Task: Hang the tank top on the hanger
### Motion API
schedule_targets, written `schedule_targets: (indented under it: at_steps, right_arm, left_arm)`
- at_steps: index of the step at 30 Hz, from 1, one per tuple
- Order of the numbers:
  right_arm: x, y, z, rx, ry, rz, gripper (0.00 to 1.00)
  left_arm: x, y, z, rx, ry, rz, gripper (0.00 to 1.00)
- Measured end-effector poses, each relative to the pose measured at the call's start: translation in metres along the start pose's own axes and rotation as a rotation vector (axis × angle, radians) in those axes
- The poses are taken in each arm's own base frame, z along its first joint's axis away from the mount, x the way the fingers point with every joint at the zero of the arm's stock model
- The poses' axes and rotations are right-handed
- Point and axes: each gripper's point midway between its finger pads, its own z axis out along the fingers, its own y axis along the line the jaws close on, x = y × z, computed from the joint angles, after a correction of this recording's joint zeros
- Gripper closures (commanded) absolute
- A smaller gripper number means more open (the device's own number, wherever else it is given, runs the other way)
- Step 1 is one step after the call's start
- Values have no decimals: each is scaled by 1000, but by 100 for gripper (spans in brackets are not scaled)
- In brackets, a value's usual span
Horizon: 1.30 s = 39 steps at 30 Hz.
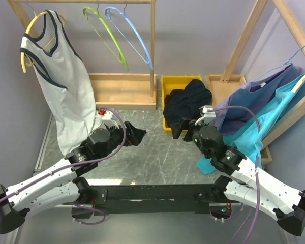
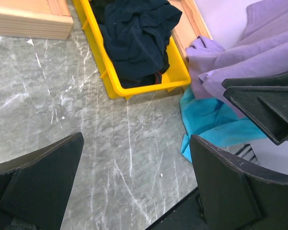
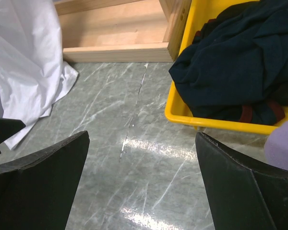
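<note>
On the grey table [image 1: 157,152], the yellow bin [image 1: 166,96] beside the wooden rack [image 1: 152,51] holds the tank top [image 3: 230,67]. It is bunched up so its front is hidden, and only what looks like a bit of red trim shows. The lime-green hanger [image 1: 108,36] hangs from the rack's rail, well apart from the bin. The left gripper [image 2: 137,143] and right gripper [image 3: 141,139] hover over the table, fingers spread wide, pinching nothing.
</note>
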Motion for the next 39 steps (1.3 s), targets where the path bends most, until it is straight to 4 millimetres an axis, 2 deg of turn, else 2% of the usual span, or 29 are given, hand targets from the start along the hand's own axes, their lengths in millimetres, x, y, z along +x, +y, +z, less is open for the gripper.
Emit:
schedule_targets:
  at_steps: [8, 13, 16, 19, 25, 29, 33, 34, 35, 37, 38, 39]
  right_arm:
    - [2, -2, 2, 12, 4, -4, 0]
    - [16, -6, 13, 49, 51, -32, 0]
    - [27, -10, 28, 99, 95, -62, 0]
    - [34, -19, 50, 174, 145, -90, 2]
    - [33, -67, 99, 365, 205, -78, 5]
    - [36, -70, 130, 403, 235, -87, 12]
    - [56, -77, 147, 428, 285, -108, 24]
    - [62, -79, 149, 436, 301, -113, 30]
    - [69, -83, 150, 447, 317, -119, 58]
    - [82, -90, 153, 469, 350, -136, 90]
    - [88, -94, 153, 484, 365, -145, 100]
    - [91, -98, 152, 500, 376, -155, 100]
  left_arm:
    - [1, -1, -1, 7, 6, 12, 1]
    - [-1, -2, -2, 12, -1, 14, 1]
    - [1, 0, -2, 6, 7, 16, 1]
    - [4, 2, 0, -13, 30, 24, 1]
    - [6, 4, 0, -33, 55, 41, 1]
    - [7, 6, -2, -44, 67, 56, 1]
    - [8, 7, -3, -47, 70, 60, 1]
    - [8, 7, -3, -47, 70, 60, 1]
    - [8, 7, -3, -47, 69, 60, 1]
    - [8, 8, -3, -48, 70, 60, 1]
    - [8, 8, -3, -48, 71, 61, 1]
    - [8, 8, -3, -49, 72, 61, 1]
